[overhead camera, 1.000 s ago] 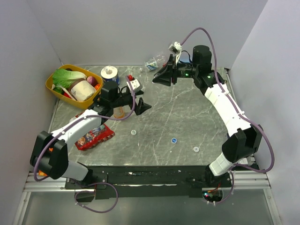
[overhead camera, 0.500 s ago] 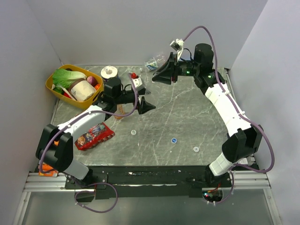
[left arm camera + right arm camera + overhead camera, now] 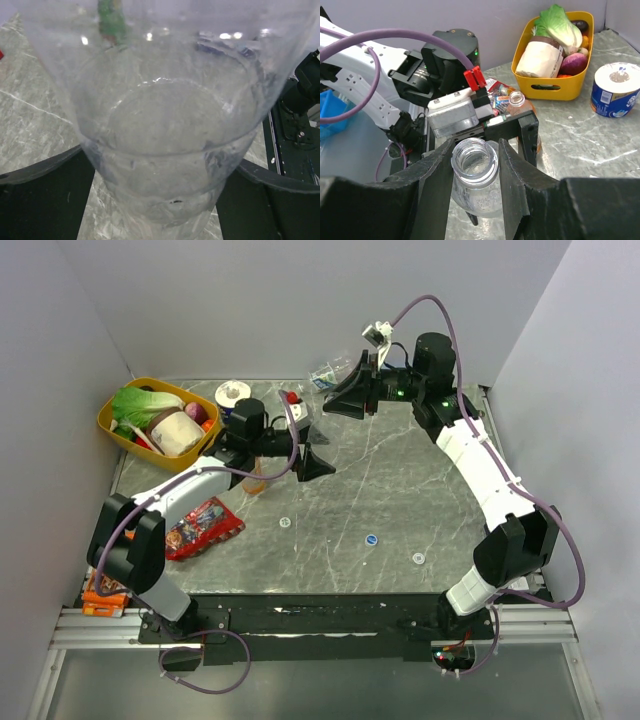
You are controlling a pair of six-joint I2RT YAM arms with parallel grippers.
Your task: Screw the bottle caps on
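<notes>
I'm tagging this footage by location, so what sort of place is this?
Probably a robotics lab test cell: a left arm and right arm bolted to a marble-patterned table, boxed in by plain walls, with a yellow basket of groceries as props.

Table (image 3: 400, 490), contents:
- Basket (image 3: 104, 422) stands in the far-left corner. In it, the cabbage (image 3: 142, 402) lies behind a wrapped bundle (image 3: 175, 432).
- Paper roll (image 3: 233, 392) stands just right of the basket, at the far edge.
- Lying bottle (image 3: 325, 375) rests far middle, on its side.
- Drink bottle (image 3: 254, 480) stands upright left of centre.
- Snack packet (image 3: 200, 528) lies near left, before the drink bottle.
- Left cap (image 3: 285, 523), middle cap (image 3: 371, 538) and right cap (image 3: 418, 558) lie well apart across the near middle.
- Held bottle (image 3: 475, 167) sits between the right gripper (image 3: 476, 145) fingers. The left gripper (image 3: 155, 195) fingers stand spread either side of its lower part.
</notes>
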